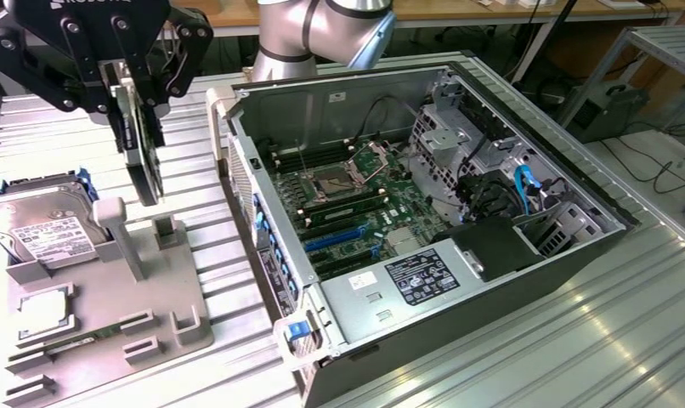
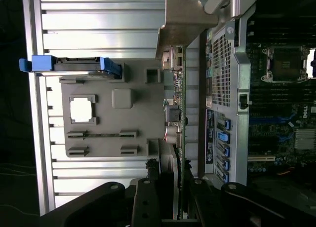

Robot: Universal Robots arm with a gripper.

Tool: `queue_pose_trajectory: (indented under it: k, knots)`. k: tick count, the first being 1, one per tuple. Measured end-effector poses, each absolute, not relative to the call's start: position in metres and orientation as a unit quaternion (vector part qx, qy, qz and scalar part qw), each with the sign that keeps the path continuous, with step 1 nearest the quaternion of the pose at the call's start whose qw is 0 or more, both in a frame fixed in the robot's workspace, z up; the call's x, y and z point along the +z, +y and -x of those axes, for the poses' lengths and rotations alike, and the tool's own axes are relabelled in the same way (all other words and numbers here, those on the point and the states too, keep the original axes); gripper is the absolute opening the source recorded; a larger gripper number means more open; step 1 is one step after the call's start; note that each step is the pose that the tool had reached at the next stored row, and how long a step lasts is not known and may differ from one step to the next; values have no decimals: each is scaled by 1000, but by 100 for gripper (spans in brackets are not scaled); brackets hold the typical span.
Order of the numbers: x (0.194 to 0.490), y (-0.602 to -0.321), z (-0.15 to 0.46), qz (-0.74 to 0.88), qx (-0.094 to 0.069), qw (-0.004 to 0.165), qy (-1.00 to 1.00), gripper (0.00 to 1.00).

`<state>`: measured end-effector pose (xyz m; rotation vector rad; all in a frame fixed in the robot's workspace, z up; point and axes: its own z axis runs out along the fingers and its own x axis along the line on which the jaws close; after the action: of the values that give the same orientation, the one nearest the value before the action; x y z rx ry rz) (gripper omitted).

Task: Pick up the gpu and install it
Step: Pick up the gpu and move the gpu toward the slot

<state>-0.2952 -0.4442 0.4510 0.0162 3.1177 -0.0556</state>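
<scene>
The gripper [image 1: 129, 89] is clamped on the gpu [image 1: 142, 161]. In the exterior view the card hangs vertically above the gray fixture [image 1: 150, 314]. The wrist view presents the card edge-on, with its silver bracket [image 2: 183, 17] at the end away from the fingers. Farther off, toward the exterior view's right, stands the open computer case [image 1: 319, 106].
</scene>
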Motion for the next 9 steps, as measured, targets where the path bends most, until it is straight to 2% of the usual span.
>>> queue_pose_trajectory:
  k: [9]
  knots:
    - [451,-444,290,-5,-18,12,1000,28]
